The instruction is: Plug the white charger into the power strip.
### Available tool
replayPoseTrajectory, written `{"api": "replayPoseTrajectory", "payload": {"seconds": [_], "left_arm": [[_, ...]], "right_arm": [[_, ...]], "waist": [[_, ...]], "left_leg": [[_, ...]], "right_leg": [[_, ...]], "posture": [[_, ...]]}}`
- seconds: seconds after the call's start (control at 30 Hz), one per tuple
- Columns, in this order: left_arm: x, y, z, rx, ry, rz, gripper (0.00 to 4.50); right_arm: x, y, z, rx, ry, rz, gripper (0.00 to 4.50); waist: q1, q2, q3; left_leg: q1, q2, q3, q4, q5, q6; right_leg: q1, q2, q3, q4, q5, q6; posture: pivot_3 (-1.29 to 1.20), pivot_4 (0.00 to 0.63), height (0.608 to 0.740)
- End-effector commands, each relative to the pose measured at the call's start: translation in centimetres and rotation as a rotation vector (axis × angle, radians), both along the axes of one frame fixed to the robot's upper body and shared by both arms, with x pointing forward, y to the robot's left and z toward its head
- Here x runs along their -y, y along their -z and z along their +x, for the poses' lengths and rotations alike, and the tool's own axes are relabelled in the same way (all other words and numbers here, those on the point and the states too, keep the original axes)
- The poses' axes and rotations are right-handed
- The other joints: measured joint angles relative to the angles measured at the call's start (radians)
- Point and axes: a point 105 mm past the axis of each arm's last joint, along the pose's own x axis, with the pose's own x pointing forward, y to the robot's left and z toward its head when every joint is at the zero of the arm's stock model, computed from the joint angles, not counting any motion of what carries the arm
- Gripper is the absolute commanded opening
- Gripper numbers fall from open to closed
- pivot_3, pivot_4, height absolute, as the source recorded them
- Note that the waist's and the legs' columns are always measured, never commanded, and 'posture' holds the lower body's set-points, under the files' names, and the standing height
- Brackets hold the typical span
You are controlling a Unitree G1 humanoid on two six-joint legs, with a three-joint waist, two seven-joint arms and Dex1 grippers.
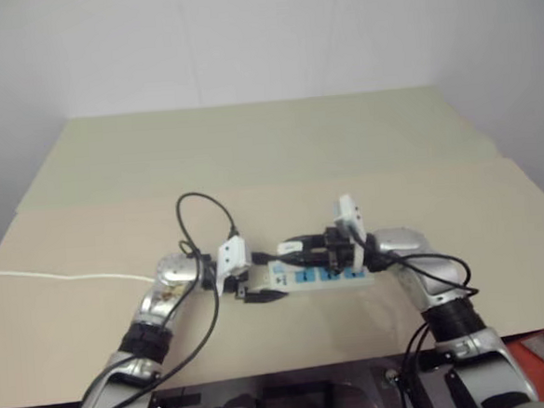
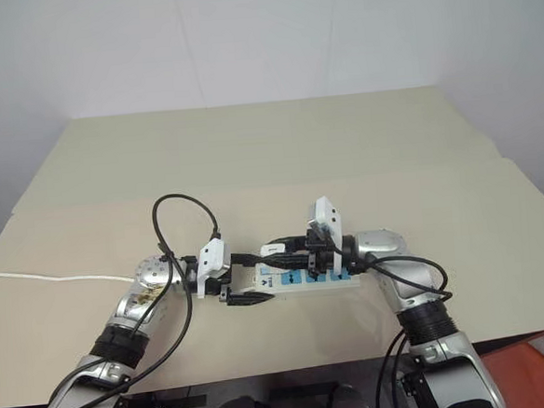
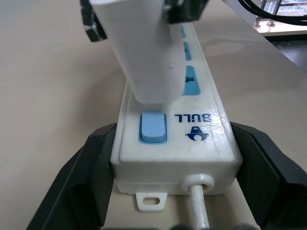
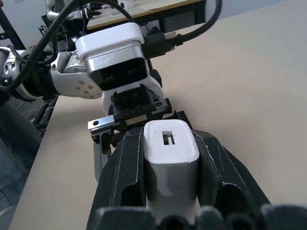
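Between right gripper fingers, white charger lengthwise.

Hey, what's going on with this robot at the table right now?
The robot is plugging in a charger. Its left pincer straddles the switch end of the power strip, one finger on each side, on the table. Its right pincer is clamped on the white charger, poised just over the strip's sockets, not yet pushed in.
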Motion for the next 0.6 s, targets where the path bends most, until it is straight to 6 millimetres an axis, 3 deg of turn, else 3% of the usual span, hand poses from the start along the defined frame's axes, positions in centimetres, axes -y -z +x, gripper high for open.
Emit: {"api": "replayPoseTrajectory", "payload": {"seconds": [0.03, 0.6], "left_arm": [[-0.9, 0.9, -0.1, -0.014, -0.024, 0.056, 3.25], [-1.3, 0.7, -0.2, -0.008, -0.033, 0.063, 3.25]], "right_arm": [[1.0, -0.5, 0.5, 0.030, 0.014, -0.020, 1.12], [3.1, 2.7, 1.4, 0.003, 0.063, -0.076, 1.12]], "waist": [[0.000, 0.000, 0.000], [0.000, 0.000, 0.000]], "left_leg": [[0.000, 0.000, 0.000, 0.000, 0.000, 0.000], [0.001, 0.000, 0.001, -0.001, 0.000, 0.000]], "right_leg": [[0.000, 0.000, 0.000, 0.000, 0.000, 0.000], [0.001, 0.000, 0.000, 0.000, 0.000, 0.000]], "posture": [[0.00, 0.150, 0.740], [0.00, 0.150, 0.740]]}}
